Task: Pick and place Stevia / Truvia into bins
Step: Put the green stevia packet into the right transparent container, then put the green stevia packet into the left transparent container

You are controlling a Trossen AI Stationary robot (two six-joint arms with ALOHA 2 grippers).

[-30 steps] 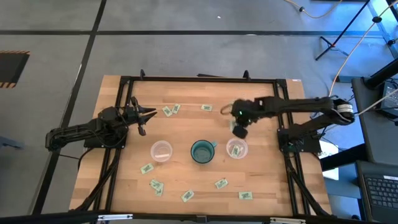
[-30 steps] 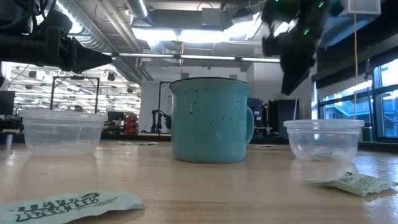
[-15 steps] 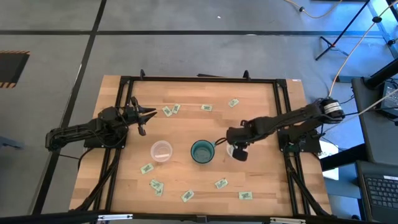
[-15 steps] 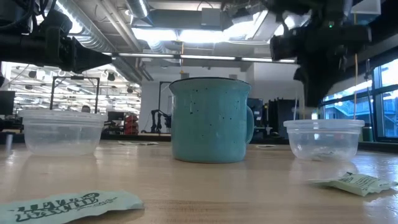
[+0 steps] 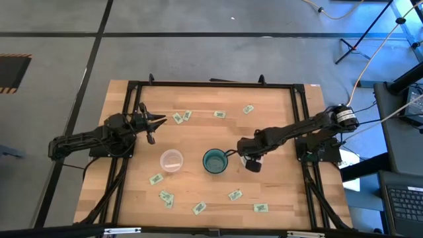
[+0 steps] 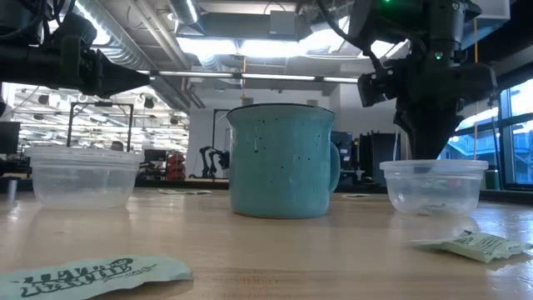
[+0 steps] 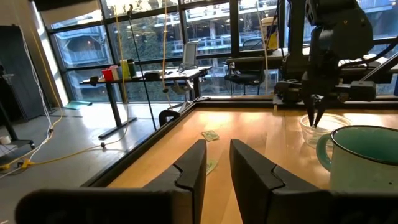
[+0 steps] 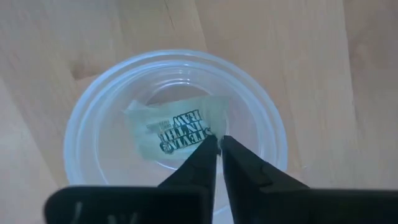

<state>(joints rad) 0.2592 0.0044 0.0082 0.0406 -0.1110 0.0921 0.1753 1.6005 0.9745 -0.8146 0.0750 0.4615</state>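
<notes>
1. Wooden table [image 5: 198, 135] in a black frame, grey floor around, office room with windows beyond.
2. Teal mug [image 5: 215, 160] at table centre, one clear cup [image 5: 171, 159] just left of it, second clear cup [image 8: 174, 124] just right of it, hidden in the high view under the right arm.
3. Right gripper [image 8: 217, 144] hanging directly over that second cup, fingers nearly together with only a thin slit between, tips at the edge of a Stevia packet [image 8: 177, 129]; packet lying low inside the cup; whether gripped or already loose, cannot tell.
4. Left gripper [image 5: 157, 121] waiting at the table's left edge, fingers a little apart, holding nothing.
5. More packets scattered: some near the back edge [image 5: 182, 117], others along the front [image 5: 199, 207].
6. Likely step: dropping the packet in. Best done by parting the fingers slightly, rising straight up, keeping clear of the rim, no sideways drag that could tip the light cup.
</notes>
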